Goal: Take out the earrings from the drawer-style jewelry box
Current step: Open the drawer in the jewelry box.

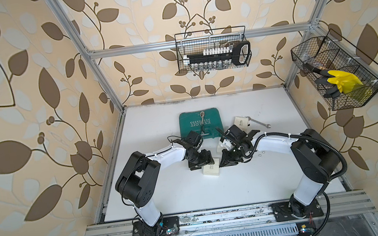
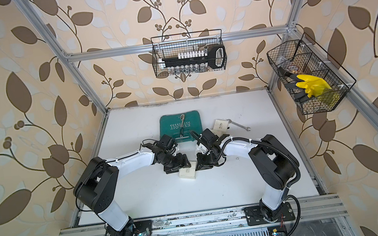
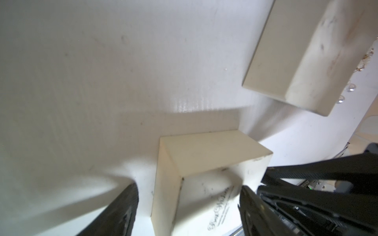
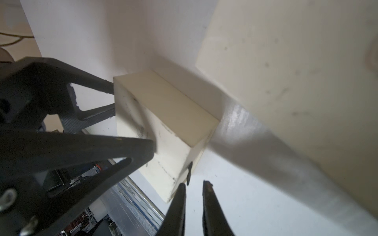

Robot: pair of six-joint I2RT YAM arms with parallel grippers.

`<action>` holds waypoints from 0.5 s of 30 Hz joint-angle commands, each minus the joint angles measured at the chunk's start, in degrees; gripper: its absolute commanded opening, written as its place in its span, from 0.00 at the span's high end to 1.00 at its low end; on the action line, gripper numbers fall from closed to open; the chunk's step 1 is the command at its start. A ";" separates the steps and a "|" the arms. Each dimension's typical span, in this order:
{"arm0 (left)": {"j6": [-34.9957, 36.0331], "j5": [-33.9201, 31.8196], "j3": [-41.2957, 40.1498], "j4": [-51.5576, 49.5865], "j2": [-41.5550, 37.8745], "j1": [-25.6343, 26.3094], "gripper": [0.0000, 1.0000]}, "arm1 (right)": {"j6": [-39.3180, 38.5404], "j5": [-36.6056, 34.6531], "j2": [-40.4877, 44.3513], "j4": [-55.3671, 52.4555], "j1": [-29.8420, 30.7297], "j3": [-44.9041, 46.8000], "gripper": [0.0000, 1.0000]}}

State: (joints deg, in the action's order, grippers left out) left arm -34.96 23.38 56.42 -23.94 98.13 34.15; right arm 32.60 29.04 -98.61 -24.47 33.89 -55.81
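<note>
White table (image 1: 169, 196) (leaf-patterned walls (image 1: 1, 74) around) bears green mat (image 1: 188, 123).

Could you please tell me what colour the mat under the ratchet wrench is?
The mat is teal green with white lettering, clearest in a top view.

Green mat (image 1: 188, 121), spanner (image 1: 259, 122), perhaps yellow glove (image 1: 343, 81)

Small cream rectangular drawer-style jewelry box (image 1: 211, 171): upper part covered in both top views. Left wrist: tiny silvery bead earrings (image 3: 351, 88) at right edge, blurred, count unclear; second cream box (image 3: 296, 61) clipped upper right; lid script (image 3: 219, 206) unreadable.
</note>
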 commanded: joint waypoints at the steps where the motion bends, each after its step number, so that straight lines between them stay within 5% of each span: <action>1: -0.46 -0.44 0.27 -0.15 -0.57 0.31 0.21 | -1.14 1.61 -0.25 0.89 -0.01 0.96 0.82; 15: -0.37 0.09 0.71 -0.30 -0.30 0.39 0.21 | -1.26 2.26 -2.00 1.89 -0.07 0.93 0.82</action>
State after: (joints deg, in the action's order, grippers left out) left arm -34.96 23.44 56.42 -23.94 98.13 34.15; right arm 32.08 30.46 -99.20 -22.79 33.87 -55.81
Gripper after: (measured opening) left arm 0.795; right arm 0.179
